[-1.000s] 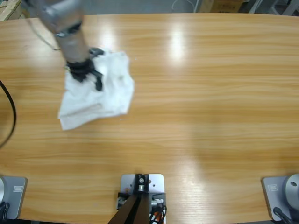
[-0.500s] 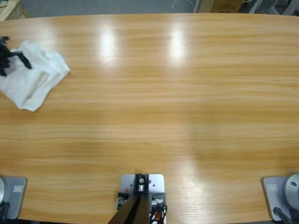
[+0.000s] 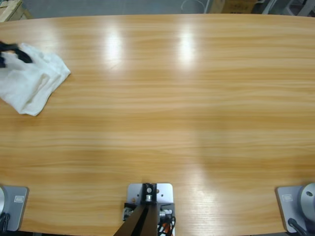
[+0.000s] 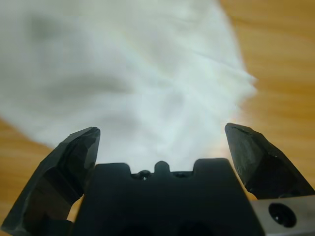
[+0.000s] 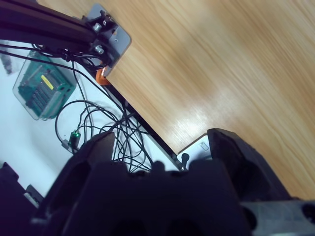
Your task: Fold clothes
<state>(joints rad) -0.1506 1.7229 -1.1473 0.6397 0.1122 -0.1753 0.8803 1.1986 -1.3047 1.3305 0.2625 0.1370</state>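
Observation:
The white T-shirt [image 3: 32,81] lies crumpled in a heap at the table's far left edge in the high view; no text or neck shows. Only the black jaw tips of my left gripper [image 3: 11,51] peek in at the heap's upper left corner. In the left wrist view the left gripper [image 4: 162,132] stands open, its jaws wide apart, with the white T-shirt [image 4: 138,73] filling the picture just ahead of them. The right gripper [image 5: 162,136] is open with nothing between its jaws; it faces the table's edge and is out of the high view.
The long wooden table [image 3: 197,98] stretches to the right of the heap. The right wrist view shows the table's edge [image 5: 147,128], a tangle of cables [image 5: 98,128] and a green box [image 5: 42,88] on the floor below.
The arm has dragged the T-shirt from the left-middle of the table to its far left edge. The arm has nearly left the high view; only its jaw tips remain.

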